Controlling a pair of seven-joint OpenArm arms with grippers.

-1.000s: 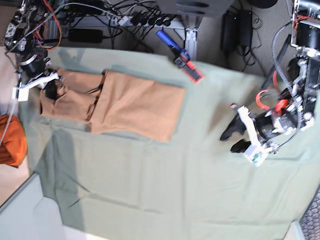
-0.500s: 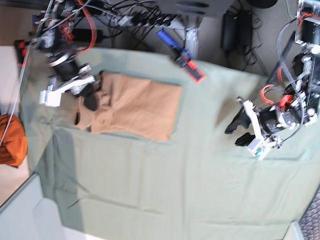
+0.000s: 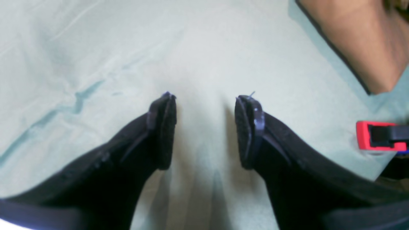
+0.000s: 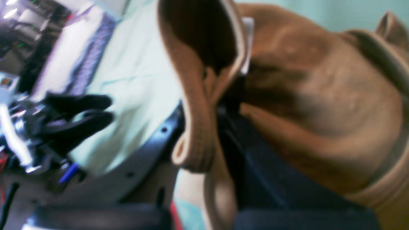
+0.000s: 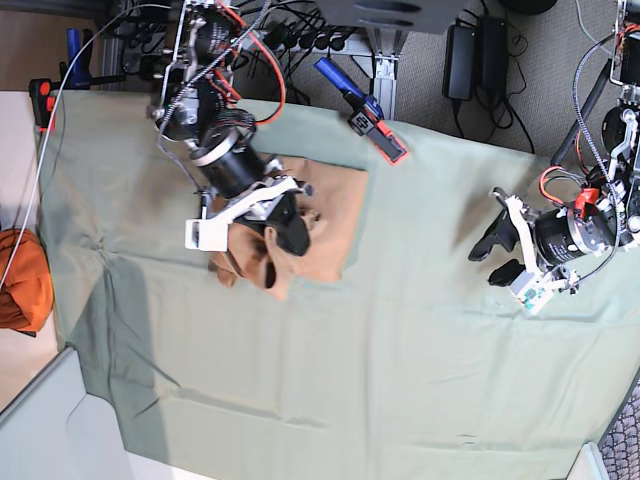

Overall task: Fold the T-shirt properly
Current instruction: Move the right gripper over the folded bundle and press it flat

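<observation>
Covering the whole table, the pale green sheet (image 5: 400, 350) carries the T-shirt (image 5: 335, 215) near its far edge, now far shorter than a second ago, its collar end carried over the body toward the hem. That folds it roughly in half. The right gripper (image 5: 280, 235) stays clenched on the collar cloth, while the left gripper (image 3: 204, 127) hangs released, well apart.

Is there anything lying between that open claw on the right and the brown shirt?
Nothing visible does. Only bare green sheet separates the open left claw from the T-shirt. The red-and-blue clamp sits off at the sheet's edge, out of that path.
</observation>
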